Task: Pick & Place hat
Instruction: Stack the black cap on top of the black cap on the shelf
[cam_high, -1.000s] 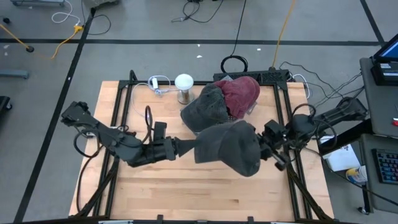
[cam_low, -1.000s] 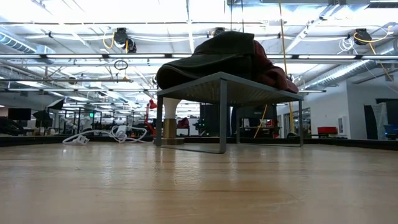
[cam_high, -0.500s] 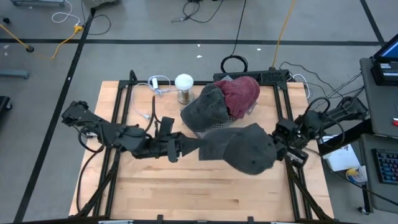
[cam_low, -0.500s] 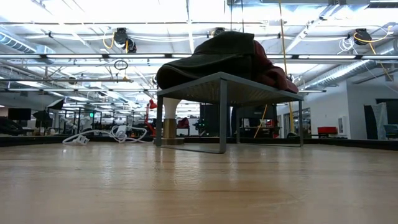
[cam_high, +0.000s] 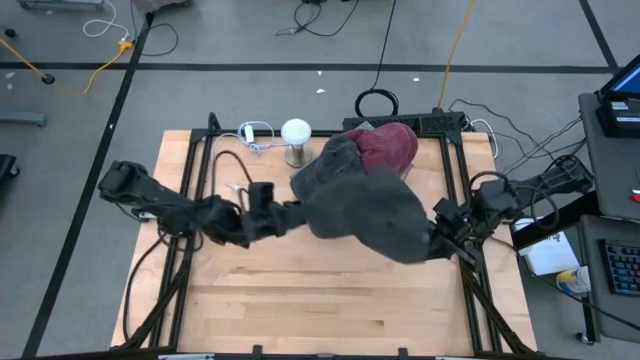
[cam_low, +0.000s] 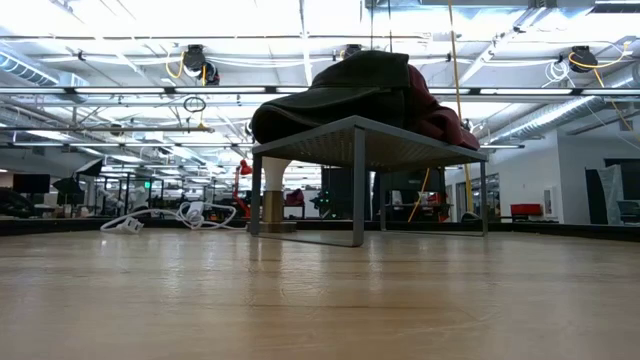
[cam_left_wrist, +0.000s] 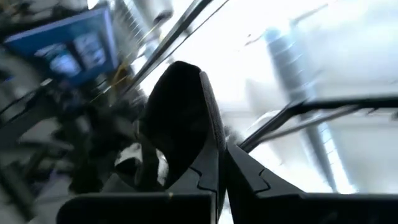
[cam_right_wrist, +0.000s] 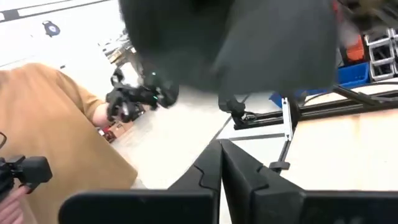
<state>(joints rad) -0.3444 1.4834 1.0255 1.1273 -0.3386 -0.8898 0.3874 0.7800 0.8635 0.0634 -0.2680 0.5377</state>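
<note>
A dark grey hat (cam_high: 365, 212) hangs in the air between my two grippers, above the wooden table and just in front of a metal rack (cam_low: 360, 135). On the rack lie another grey hat (cam_high: 335, 152) and a red hat (cam_high: 392, 148). My left gripper (cam_high: 288, 213) is at the held hat's left end, tipped upward and shut on it. My right gripper (cam_high: 437, 238) is at the hat's right edge, which hides its tip from above. In the right wrist view its fingers (cam_right_wrist: 219, 146) are shut and bare, with the hat (cam_right_wrist: 249, 37) above them. My left gripper pinches the hat's left end (cam_left_wrist: 180, 124) between its two shut fingers, coming from the table's left and slanting upward. The hat is lifted clear of the table and spreads away to the right. Of my right gripper, I cannot tell whether it touches the hat.
A white-topped stand (cam_high: 296, 140) and white cables (cam_high: 250, 135) sit at the far left of the table. Black rails (cam_high: 470, 270) run along the table's sides. A person in a tan top (cam_right_wrist: 56, 124) shows beyond the table. Bare wood lies toward the near edge.
My left gripper has tipped upward and gone toward the far edge, carrying the hat's left end with it. The hat has moved toward the rack and now overlaps the grey hat there as seen from above. My right gripper has shifted a little.
</note>
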